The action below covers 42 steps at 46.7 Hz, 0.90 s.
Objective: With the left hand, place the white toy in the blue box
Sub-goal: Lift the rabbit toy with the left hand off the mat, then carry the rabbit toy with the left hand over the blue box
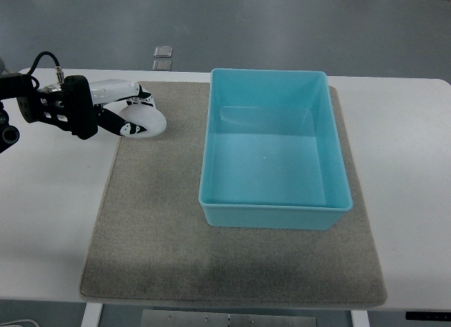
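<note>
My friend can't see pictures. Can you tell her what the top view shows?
The robot's left hand reaches in from the left and has its fingers around a white toy at the far left corner of a grey mat. An empty blue box sits to the right on the mat.

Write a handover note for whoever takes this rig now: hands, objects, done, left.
Left hand: at the grey mat's far-left corner, fingers closed around the round white toy, which is now just off the mat.
Right hand: out of view.
Light blue rectangular plastic box: on the mat, right of the toy, nothing inside.
Done: toy gripped.
Left: lift higher, carry right over the box, release.
</note>
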Tool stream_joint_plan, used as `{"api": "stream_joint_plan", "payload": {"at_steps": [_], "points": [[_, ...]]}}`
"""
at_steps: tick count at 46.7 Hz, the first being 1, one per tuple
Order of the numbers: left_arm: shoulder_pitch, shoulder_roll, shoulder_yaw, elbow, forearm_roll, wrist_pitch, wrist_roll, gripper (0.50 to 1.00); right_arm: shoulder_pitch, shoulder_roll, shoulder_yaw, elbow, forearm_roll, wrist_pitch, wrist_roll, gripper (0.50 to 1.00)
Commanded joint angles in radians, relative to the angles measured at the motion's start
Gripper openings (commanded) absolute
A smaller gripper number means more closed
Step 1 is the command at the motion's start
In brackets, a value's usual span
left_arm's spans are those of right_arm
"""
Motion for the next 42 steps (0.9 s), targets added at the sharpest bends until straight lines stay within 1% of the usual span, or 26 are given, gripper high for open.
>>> {"api": "stream_joint_plan", "payload": {"at_steps": [1,11,18,23,29,39,42], "points": [[-0.023,0.021,-0.007,-0.006,0.001,0.02,0.002,0.5,0.0,0.0,0.0,0.0,0.0,0.0,0.0,0.936],[-0.118,0.053,-0.022,-0.027,-0.006,0.033,0.002,0.5,0.0,0.0,0.0,0.0,0.0,0.0,0.0,0.936],[-0.168,0.051,-0.022,-0.047,-0.005,0.022,0.002,0.5,0.0,0.0,0.0,0.0,0.0,0.0,0.0,0.936],[-0.173,0.031,-0.022,-0.081,-0.002,0.019,0.002,0.5,0.0,0.0,0.0,0.0,0.0,0.0,0.0,0.936],[-0.176,-0.025,-0.019,-0.099,0.008,0.017,0.003,0.5,0.0,0.0,0.0,0.0,0.0,0.0,0.0,0.936],[-0.195,-0.133,-0.013,-0.09,0.05,0.017,0.008,0.5,0.0,0.0,0.0,0.0,0.0,0.0,0.0,0.936],[-0.188,-0.169,-0.018,-0.087,0.102,0.019,0.032,0.5,0.0,0.0,0.0,0.0,0.0,0.0,0.0,0.936]]}}
